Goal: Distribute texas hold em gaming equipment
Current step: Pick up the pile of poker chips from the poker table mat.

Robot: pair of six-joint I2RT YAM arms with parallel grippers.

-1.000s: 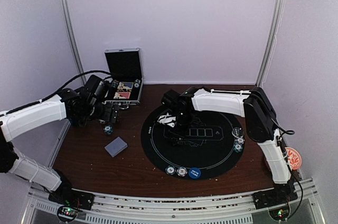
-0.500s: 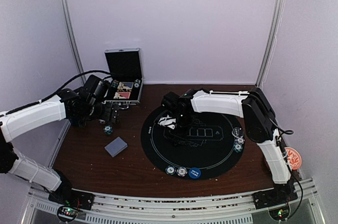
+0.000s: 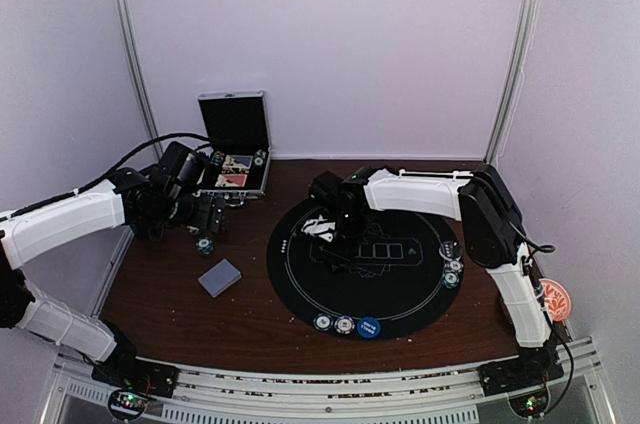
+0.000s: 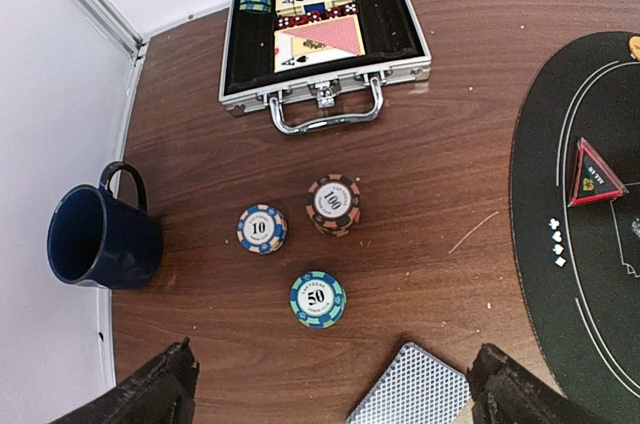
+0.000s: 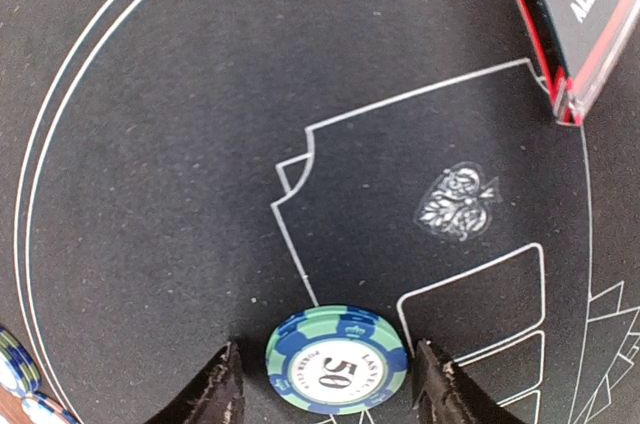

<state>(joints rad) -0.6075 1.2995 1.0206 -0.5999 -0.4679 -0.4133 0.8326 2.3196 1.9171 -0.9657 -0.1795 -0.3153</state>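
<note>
Poker chip [image 5: 337, 364] on mat [image 5: 150, 144]; task judged partway

The green 50 lies between the right gripper's [image 5: 328, 349] parted fingers, unclamped. Other chips [image 3: 332, 323] and a blue disc [image 3: 369, 327] sit at the mat's near edge. Three stacks [image 4: 333, 204] and the card deck [image 4: 415, 389] wait on the table [image 4: 450, 164] under the wide-open left gripper [image 4: 333, 359].

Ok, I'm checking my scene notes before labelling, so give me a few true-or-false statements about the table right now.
1. The right gripper straddles a 50 chip lying on the black mat. True.
2. The aluminium case is shut. False: it stands open.
3. The mug is red. False: it is dark blue.
4. The 100 chips are stacked on the wooden table. True.
</note>
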